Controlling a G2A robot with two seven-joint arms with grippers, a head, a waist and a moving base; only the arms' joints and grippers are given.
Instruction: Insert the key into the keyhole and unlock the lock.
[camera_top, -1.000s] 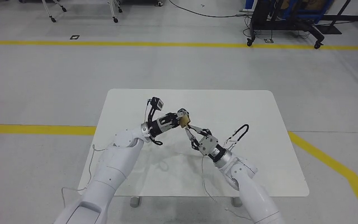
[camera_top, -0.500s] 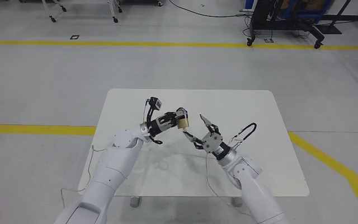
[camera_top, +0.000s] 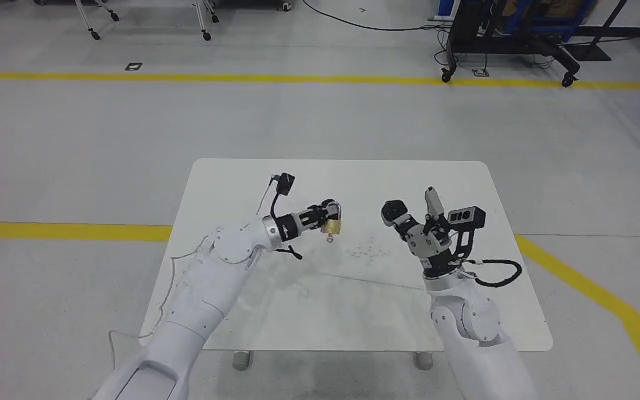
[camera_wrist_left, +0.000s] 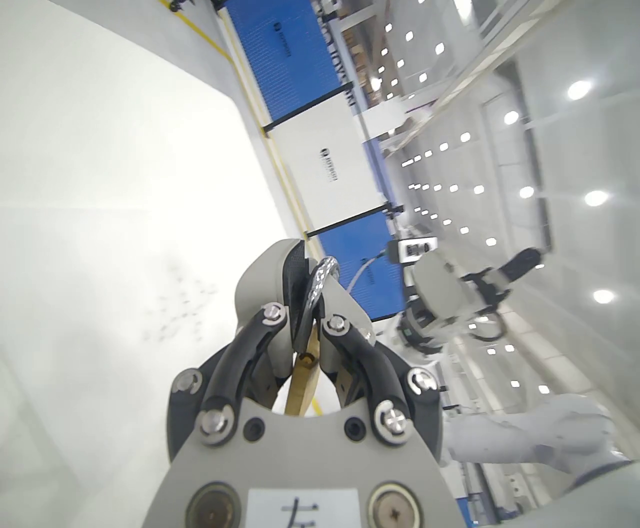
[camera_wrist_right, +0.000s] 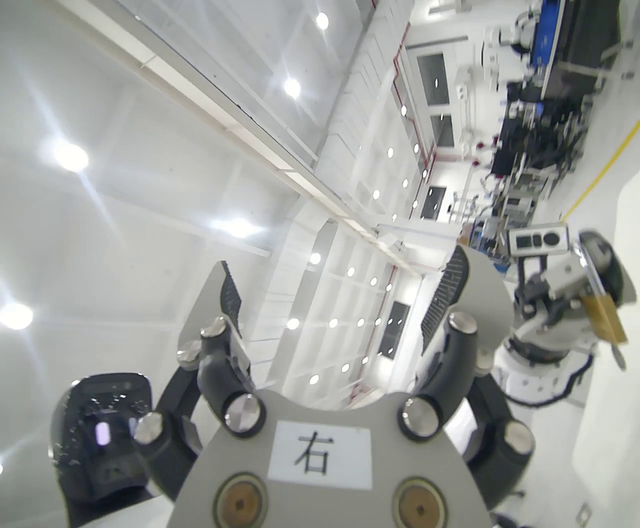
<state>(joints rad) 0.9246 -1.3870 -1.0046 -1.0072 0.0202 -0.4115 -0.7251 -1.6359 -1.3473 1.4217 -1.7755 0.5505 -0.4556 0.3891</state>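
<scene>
A brass padlock (camera_top: 330, 224) with a silver shackle (camera_wrist_left: 324, 274) is held well above the white table (camera_top: 300, 180), near its middle. My left gripper (camera_top: 323, 214) is shut on it, the fingers (camera_wrist_left: 345, 305) clamping only the shackle. In the right wrist view the padlock (camera_wrist_right: 604, 314) has a thin grey piece (camera_wrist_right: 619, 357) sticking out of its end, apparently the key. My right gripper (camera_top: 411, 206) is off to the right of the lock, tilted upward. It stands open (camera_wrist_right: 345, 265) with nothing between its fingers.
Faint dark smudges (camera_top: 368, 252) mark the tabletop between the two arms. The table's right edge (camera_top: 520, 260) is close behind the right arm. A black equipment cart (camera_top: 510, 40) stands on the floor far behind.
The right gripper let go at the lock, opened, pulled back to the right and turned upward. The left gripper kept the padlock and shifted slightly right and down.
</scene>
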